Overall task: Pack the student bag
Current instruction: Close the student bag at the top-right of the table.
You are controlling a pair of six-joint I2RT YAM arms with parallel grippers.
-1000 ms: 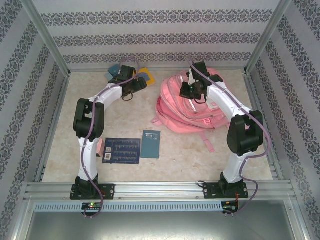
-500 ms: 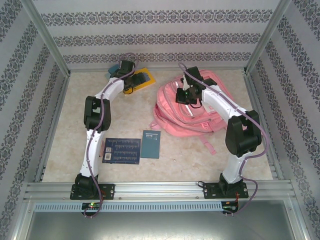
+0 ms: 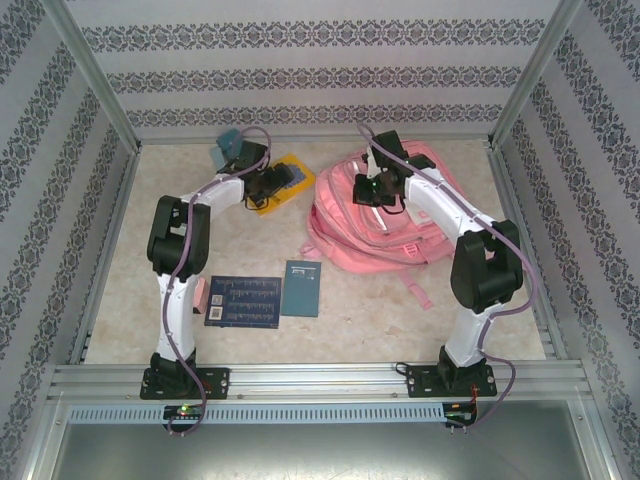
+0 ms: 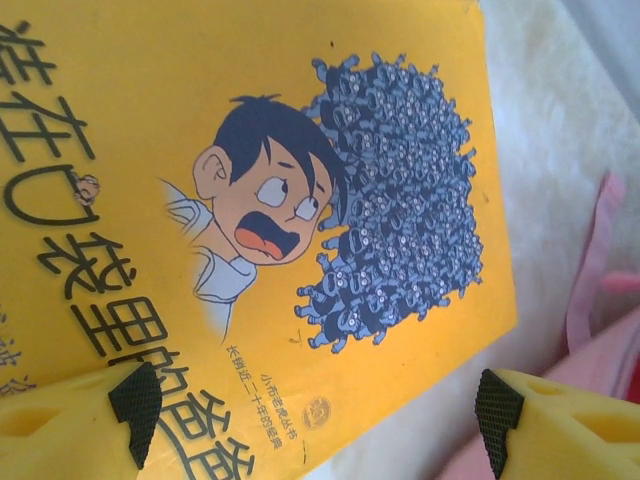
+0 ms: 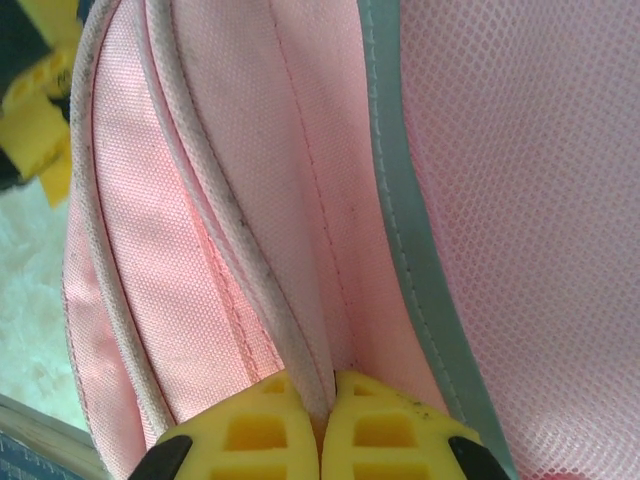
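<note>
Student bag (image 3: pixel 372 232): lies flat on the far right part of the table (image 3: pixel 250 245), with pink straps trailing toward the near edge.

Right gripper (image 3: pixel 374 188): set on the far left portion of the student bag. In the right wrist view the right gripper (image 5: pixel 322 388) has its fingers pressed together on a piped fold of pink fabric, next to a grey-edged mesh panel. Whether that fold is the lip of a compartment cannot be told, and no open mouth is visible.

Left gripper (image 3: pixel 266 186): at the far side, just left of the bag, above a yellow book (image 3: pixel 292 172). In the left wrist view the left gripper (image 4: pixel 316 410) is spread wide and holds nothing. The cartoon cover of the yellow book (image 4: pixel 250 200) lies flat beneath it.

Other items: a dark blue card (image 3: pixel 243 301) and a teal notebook (image 3: pixel 301 288) lie side by side near the arm bases, unpacked.

Assessment: packing appears to be at an early stage. The step in hand looks like securing the bag's edge on the right while the left lines up on the book. The next move calls for the left fingers to come down astride one edge of the book and close. A thin book lying flat offers little to grip. The right would need to lift its fold enough to open the bag.
</note>
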